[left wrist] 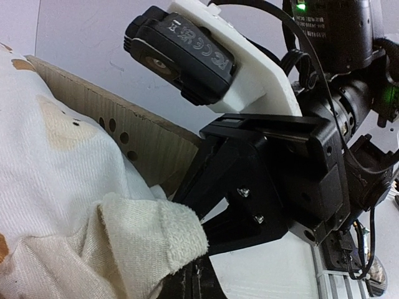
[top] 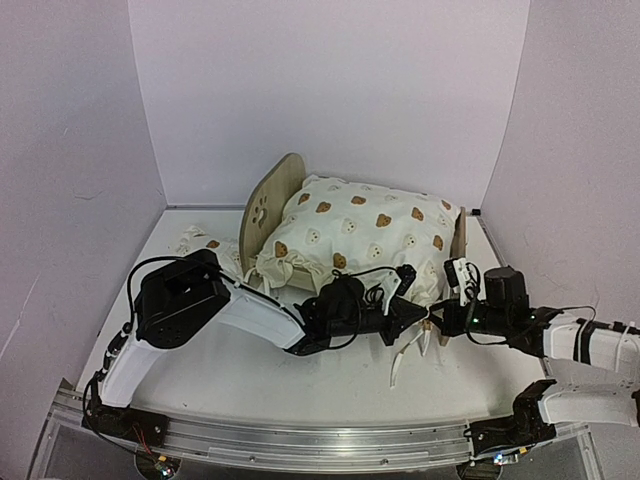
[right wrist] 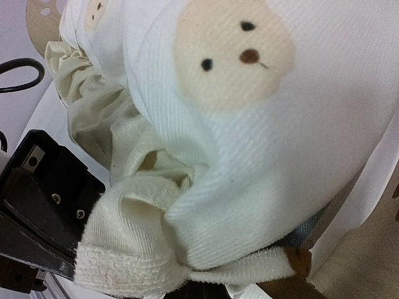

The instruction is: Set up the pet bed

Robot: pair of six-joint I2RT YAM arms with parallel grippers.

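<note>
Finely ribbed matt cream cloth on the cushion (right wrist: 262, 156) above the right claw (top: 447, 318); coarser, crinkled weave on its ruffle (left wrist: 168, 243), touching that claw. Pale matt wood, pet bed (left wrist: 156, 156), behind. Matt black plastic, claw housing.

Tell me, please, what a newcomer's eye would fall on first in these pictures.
The large cream bear-print ruffled cushion lies on the small light-wood bed frame in the middle of the top view. At its near right corner the left arm's fingers and the right arm's fingers meet, both closed on its cream fabric. A small cream bear-print pillow lies left of the frame.
</note>
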